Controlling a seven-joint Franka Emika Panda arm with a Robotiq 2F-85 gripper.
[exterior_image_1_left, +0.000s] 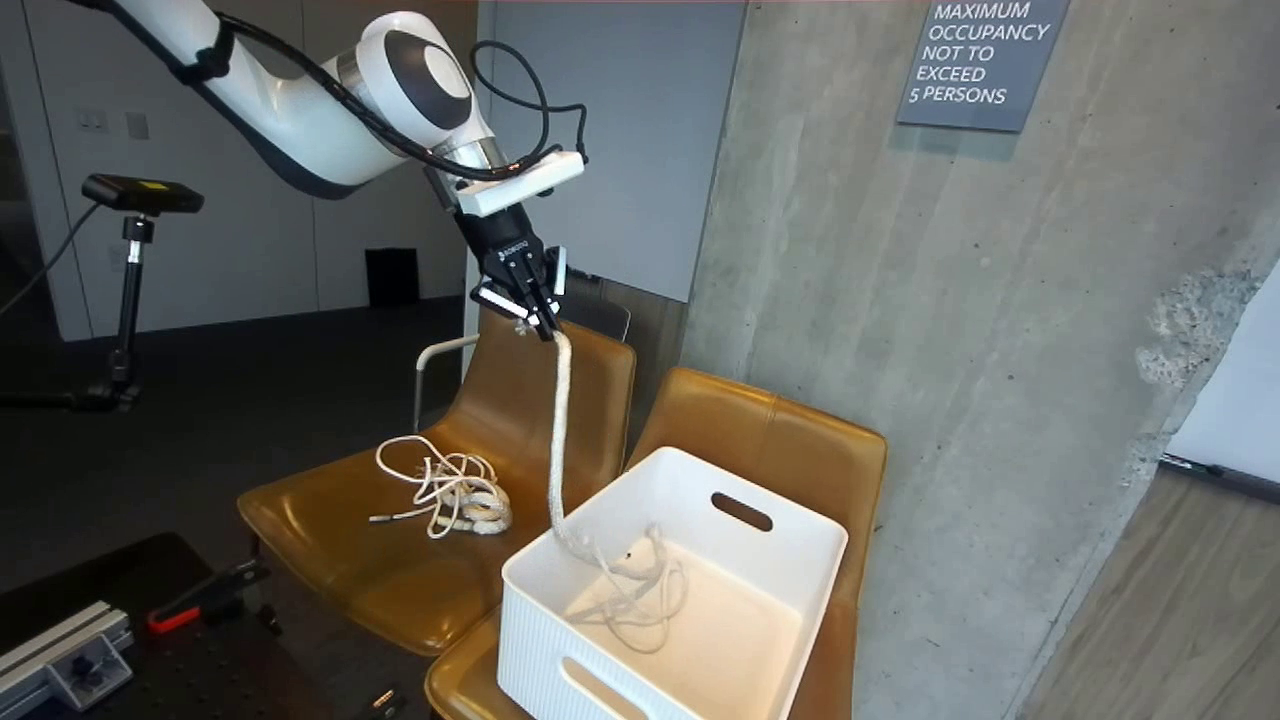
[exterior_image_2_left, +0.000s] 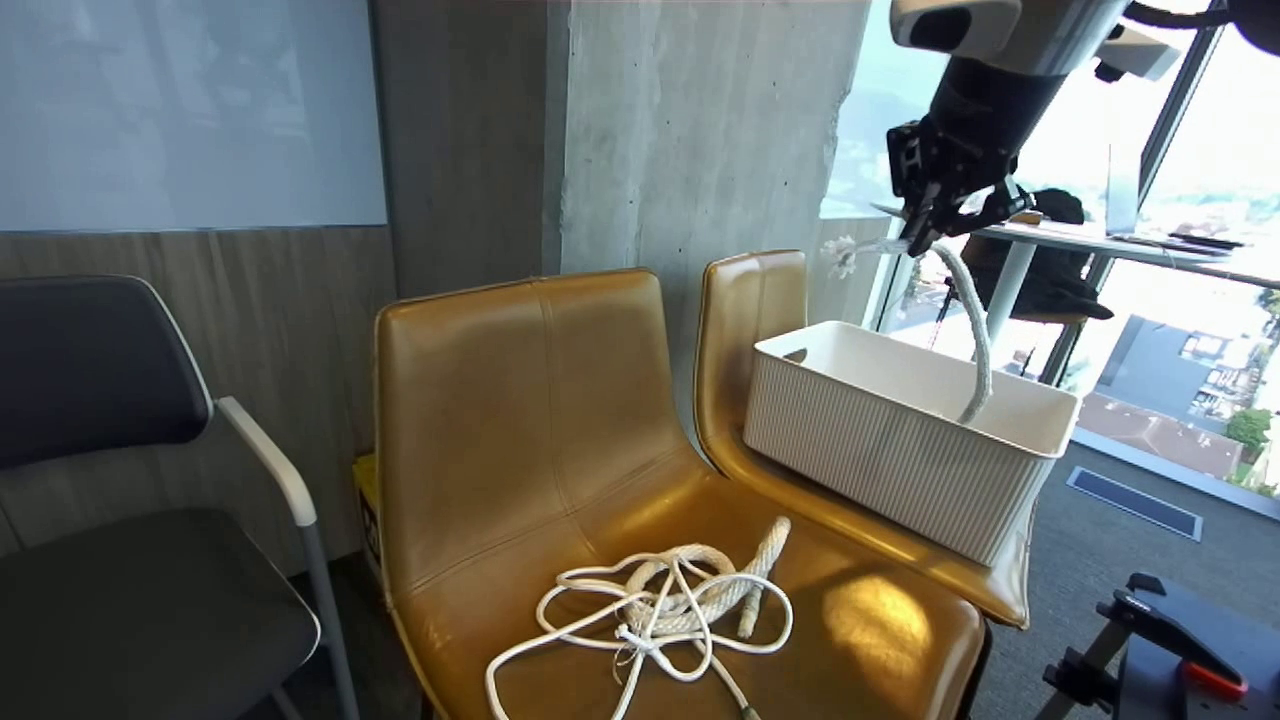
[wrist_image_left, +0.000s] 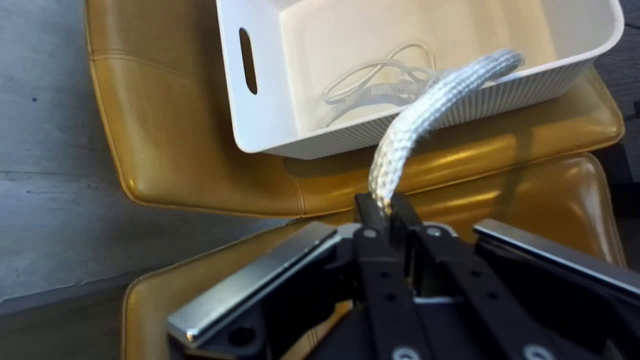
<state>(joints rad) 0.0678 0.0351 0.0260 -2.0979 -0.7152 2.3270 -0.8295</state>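
And here's the white rope (exterior_image_1_left: 560, 430), long axis near upright, hanging from the fingers (wrist_image_left: 368, 215) and curving into the bin (exterior_image_2_left: 890, 470), frayed tip poking out the opposite way! Those fingers are drawn together, pinching it above the chair beside the bin. Count up: one bin, two tan chairs (exterior_image_2_left: 510, 390), one beneath it, one beside, carrying one rope bundle (exterior_image_1_left: 485, 512). The arm (exterior_image_1_left: 300, 130) slants down from higher than the bin, wrist tilted.

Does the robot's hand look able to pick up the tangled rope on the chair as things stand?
Probably not: the hand grips another rope that hangs into the white bin, though nothing visible covers the tangled rope.
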